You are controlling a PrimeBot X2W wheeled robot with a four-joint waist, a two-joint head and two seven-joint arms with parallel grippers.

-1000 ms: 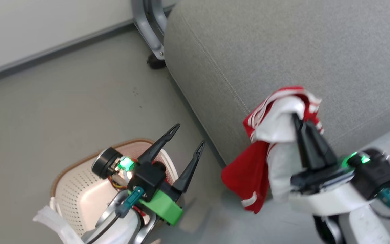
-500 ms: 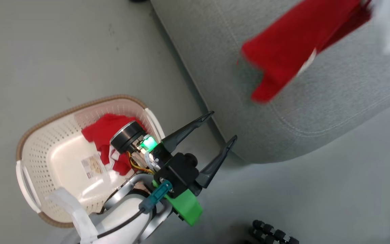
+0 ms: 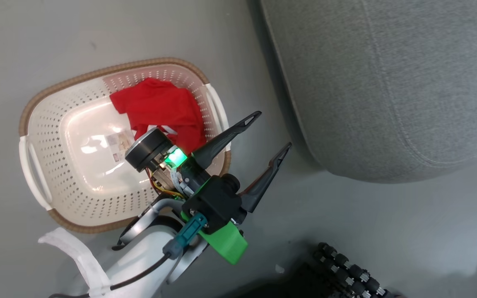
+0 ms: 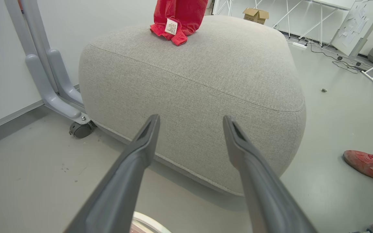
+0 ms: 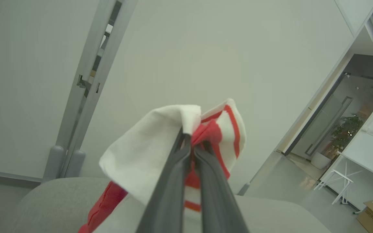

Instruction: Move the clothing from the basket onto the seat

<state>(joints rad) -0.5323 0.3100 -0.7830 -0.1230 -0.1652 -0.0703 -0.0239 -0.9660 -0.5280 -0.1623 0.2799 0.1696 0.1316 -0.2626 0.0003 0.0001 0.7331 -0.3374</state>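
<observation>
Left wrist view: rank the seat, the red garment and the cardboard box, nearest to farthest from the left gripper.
From the left gripper:
1. seat, directly ahead of the fingers.
2. red garment, at the seat's far top.
3. cardboard box, beyond the seat, upper right.

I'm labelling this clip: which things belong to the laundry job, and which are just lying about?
Job: basket, red garment inside it, seat, striped garment, right claw shut on it, open left claw.
Lying about: cardboard box, person's shoe, wheeled grey frame.
</observation>
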